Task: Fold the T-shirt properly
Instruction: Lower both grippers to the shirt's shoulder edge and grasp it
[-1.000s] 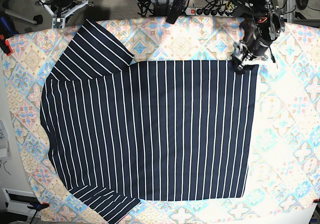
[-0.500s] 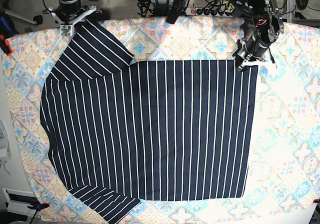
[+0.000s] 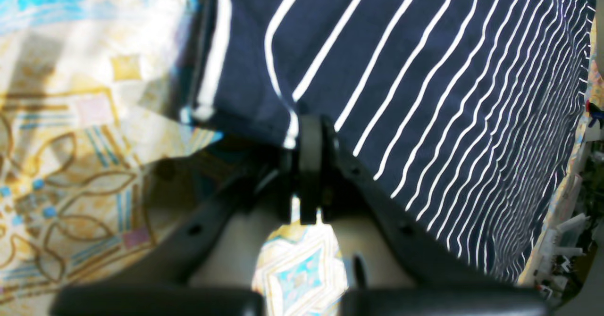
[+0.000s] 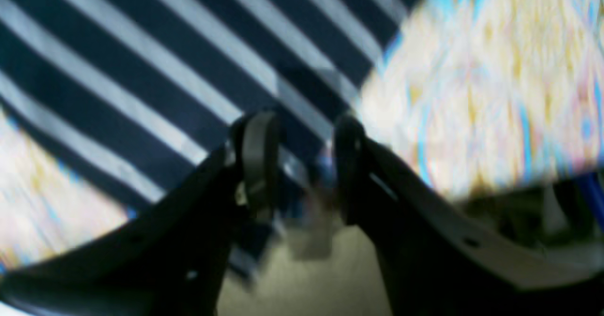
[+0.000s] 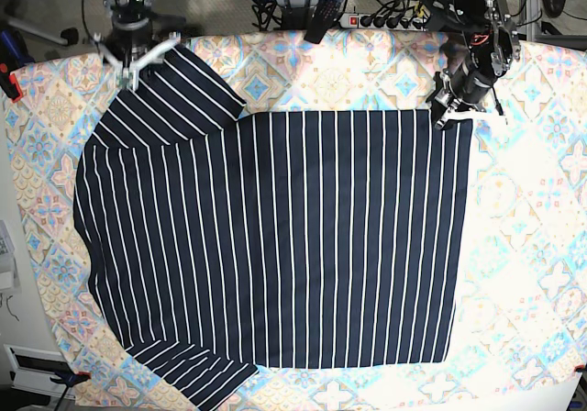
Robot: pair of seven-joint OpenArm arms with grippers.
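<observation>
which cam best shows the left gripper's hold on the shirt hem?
Left wrist view: the left gripper is shut on the T-shirt, with the hem corner pinched between its pads, close and sharp. The base view shows the same gripper at the shirt's far corner, too small for the pinch. The right wrist view does not show it.

- From the base view we saw even, bright light; the patterned cloth (image 5: 541, 246) washed out pale at its right side.
- In the left wrist view, glare bleached the cloth at upper left, and the gripper (image 3: 309, 165) cast a dark shadow there; the near arm parts were soft.
- The right wrist view was blurred throughout, smearing the T-shirt's (image 4: 188, 70) stripes.
</observation>
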